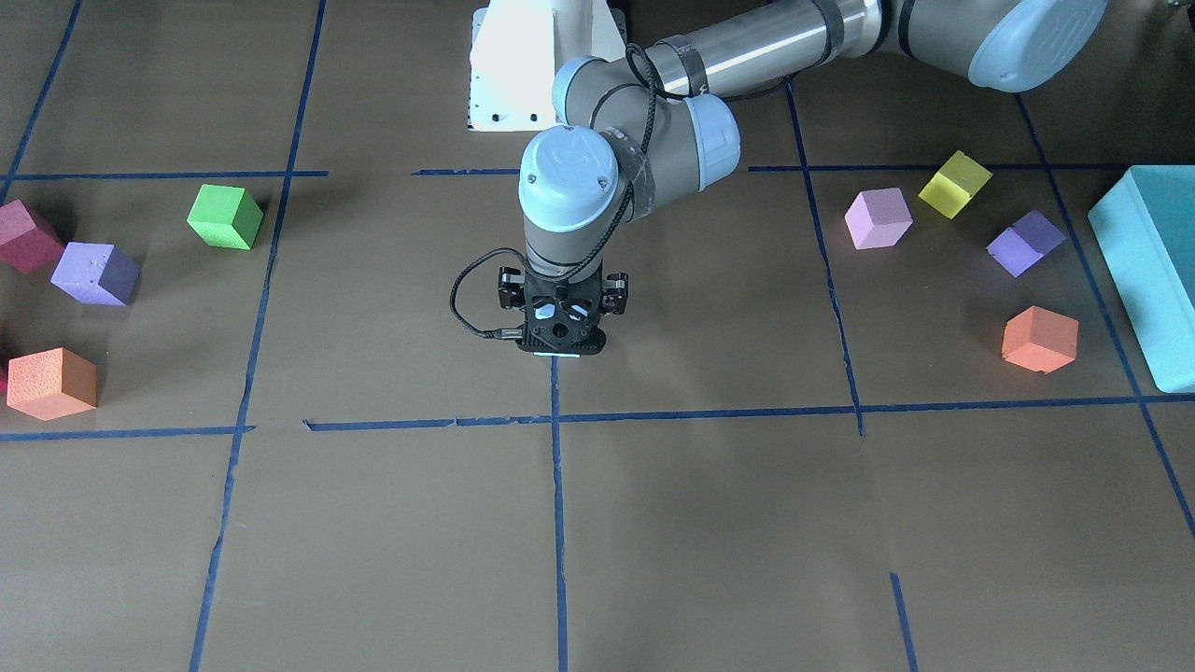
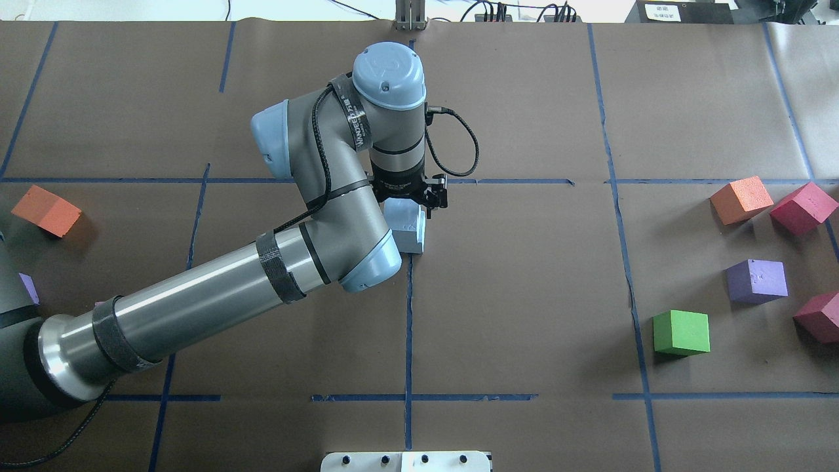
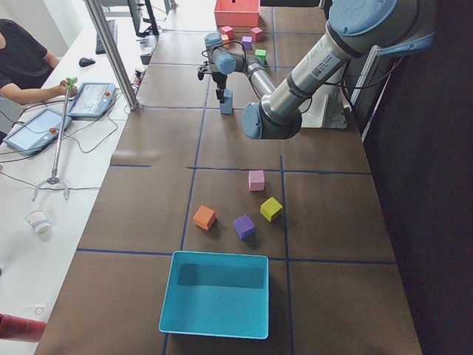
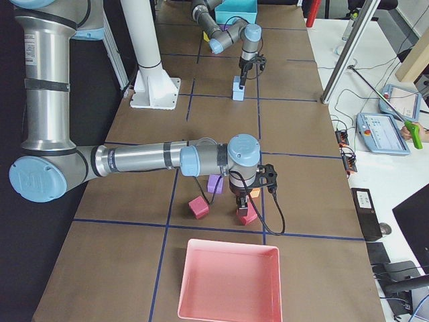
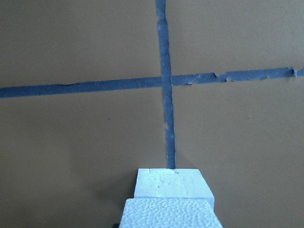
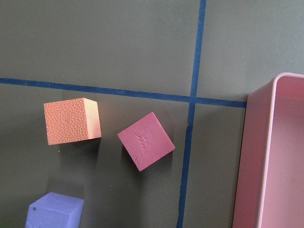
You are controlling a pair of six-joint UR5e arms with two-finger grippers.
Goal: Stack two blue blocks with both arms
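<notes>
Two pale blue blocks [image 2: 408,231] stand at the table's middle on a blue tape line. In the exterior right view [image 4: 237,89] they look stacked, one on the other. My left gripper [image 2: 408,202] points straight down onto them; its fingers are hidden by the wrist. In the left wrist view the textured upper block [image 5: 171,214] fills the bottom edge, and the pitted lower block [image 5: 172,183] shows just beyond it. My right gripper [image 4: 240,204] shows only in the exterior right view, over a maroon cube [image 6: 146,141]; I cannot tell whether it is open or shut.
Orange [image 2: 741,198], maroon [image 2: 803,208], purple [image 2: 757,280] and green [image 2: 682,332] cubes lie on my right side. A pink tray [image 6: 275,156] stands beside them. A teal box [image 1: 1148,271] and several cubes lie on my left side. The white pedestal [image 1: 523,65] stands at the back.
</notes>
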